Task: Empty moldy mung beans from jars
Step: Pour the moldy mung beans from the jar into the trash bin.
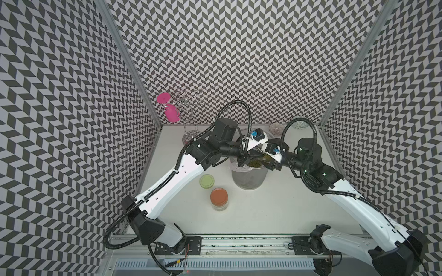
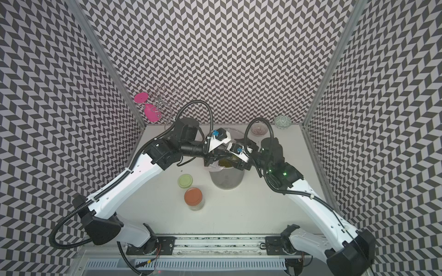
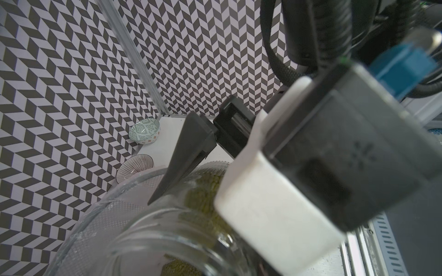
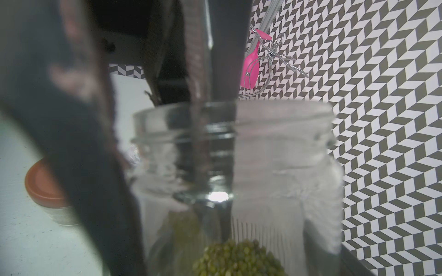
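Observation:
An open clear jar [image 1: 257,160] with mung beans [image 1: 255,163] inside lies tilted over the grey bin [image 1: 248,182]. My right gripper [image 1: 270,163] is shut on its body; one of its fingers [image 3: 189,148] lies along the glass. My left gripper [image 1: 244,161] meets the jar's mouth, its two fingers [image 4: 198,71] close together at the rim [image 4: 186,112]. Beans [image 4: 239,260] are heaped low in the jar. Its pale green lid [image 1: 207,181] lies on the table. The second jar [image 1: 219,198], orange-lidded, stands upright near it.
A pink goblet [image 1: 171,112] hangs from a wire rack [image 1: 189,102] in the back left corner. Two small bowls [image 1: 277,128] [image 1: 299,123] sit at the back right. The bin has a plastic liner [image 2: 216,167]. Patterned walls close three sides.

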Controlling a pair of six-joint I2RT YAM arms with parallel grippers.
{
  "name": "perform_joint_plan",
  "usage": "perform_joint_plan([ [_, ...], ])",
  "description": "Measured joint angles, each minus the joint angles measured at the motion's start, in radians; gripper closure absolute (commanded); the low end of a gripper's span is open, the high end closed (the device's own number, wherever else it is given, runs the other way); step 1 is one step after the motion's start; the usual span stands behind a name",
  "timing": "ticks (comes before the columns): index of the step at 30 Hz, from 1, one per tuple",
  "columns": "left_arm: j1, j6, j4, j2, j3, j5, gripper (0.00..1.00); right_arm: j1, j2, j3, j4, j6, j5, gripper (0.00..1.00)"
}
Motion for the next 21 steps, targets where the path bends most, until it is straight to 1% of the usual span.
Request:
perform_joint_plan([
  [10,-0.002,-0.013,-0.008,0.002,0.000,-0.016,1.00,0.000,0.000,-0.034,0.061,0.005,0.000,0.11],
  [12,-0.009,-0.026,-0.016,0.009,-0.001,-0.039,1.00,0.001,-0.003,-0.036,0.092,0.031,0.000,0.06],
  [14,-0.006,-0.040,-0.018,0.023,-0.005,-0.090,1.00,0.003,-0.020,-0.036,0.128,0.055,-0.002,0.01],
  [15,-0.001,-0.045,-0.017,0.029,-0.006,-0.110,1.00,0.005,-0.031,-0.036,0.134,0.060,-0.004,0.00],
  [18,0.017,-0.055,-0.031,0.045,-0.014,-0.164,1.00,0.008,-0.058,-0.036,0.181,0.081,-0.008,0.01],
  [21,0.022,-0.066,-0.047,0.050,-0.020,-0.193,1.00,0.008,-0.074,-0.036,0.208,0.092,-0.008,0.01],
])
